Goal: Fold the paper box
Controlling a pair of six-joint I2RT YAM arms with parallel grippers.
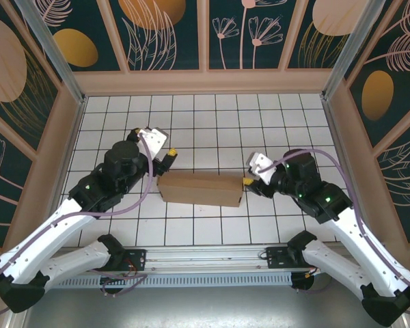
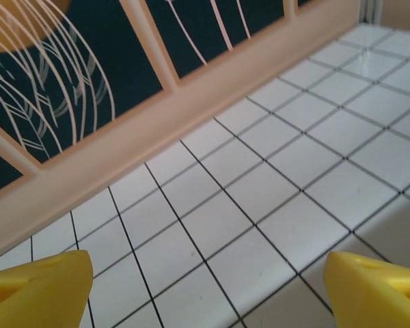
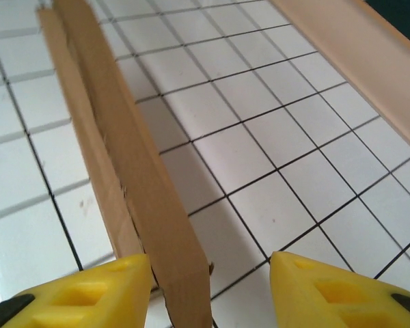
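Right wrist view: the near end of the paper box [image 3: 133, 171], between the jaws of the right gripper [image 3: 212, 290], is cut off by the lower edge (contact with the jaw beside it cannot be told). Left wrist view: the jaws of the left gripper [image 2: 206, 287] are cropped at the lower corners.

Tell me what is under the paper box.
The paper box rests on the white gridded table, whose tiles show all round it. The tiles directly beneath are covered by the cardboard, so anything there cannot be seen.
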